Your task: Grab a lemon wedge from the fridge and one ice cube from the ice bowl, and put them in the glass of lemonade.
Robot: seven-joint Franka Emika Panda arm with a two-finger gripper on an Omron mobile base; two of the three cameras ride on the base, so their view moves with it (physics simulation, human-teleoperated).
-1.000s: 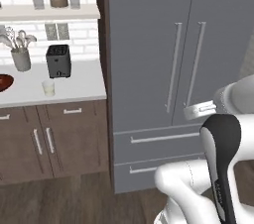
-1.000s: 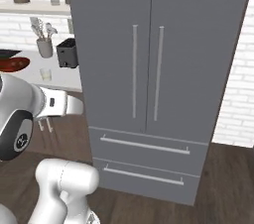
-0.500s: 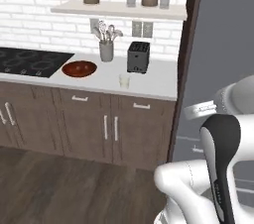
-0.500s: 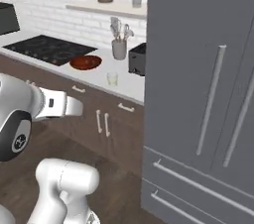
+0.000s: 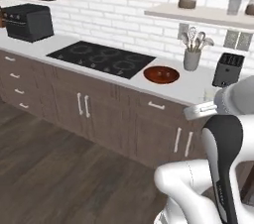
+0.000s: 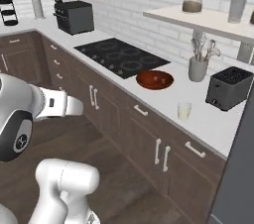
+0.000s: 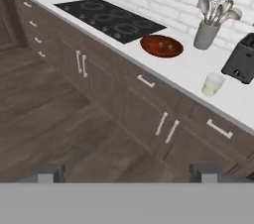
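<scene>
The ice bowl (image 7: 161, 45), round and reddish-brown, sits on the white counter between the black cooktop (image 7: 109, 17) and the grey utensil cup (image 7: 206, 34). It also appears as the ice bowl (image 5: 161, 75) and the ice bowl (image 6: 155, 79). What lies inside it is too small to tell. The glass of lemonade (image 7: 213, 84), also the glass (image 6: 184, 110), stands near the counter's front edge, left of the toaster (image 6: 230, 88). My gripper (image 7: 128, 172) is open and holds nothing, well back from the counter, above the wooden floor. A grey edge of the fridge (image 6: 240, 168) shows at the right. The lemon wedge is out of view.
Brown cabinet doors and drawers (image 7: 149, 119) run under the counter. A black oven box (image 6: 74, 16) stands at the counter's far left. A wall shelf (image 5: 198, 14) with jars hangs above the utensil cup. Wooden floor (image 5: 59, 158) lies open in front of the cabinets.
The whole picture has swung from the fridge doors to the counter with cooktop and bowl, so the camera has moved. The arm keeps the same pose and the gripper stays open.
</scene>
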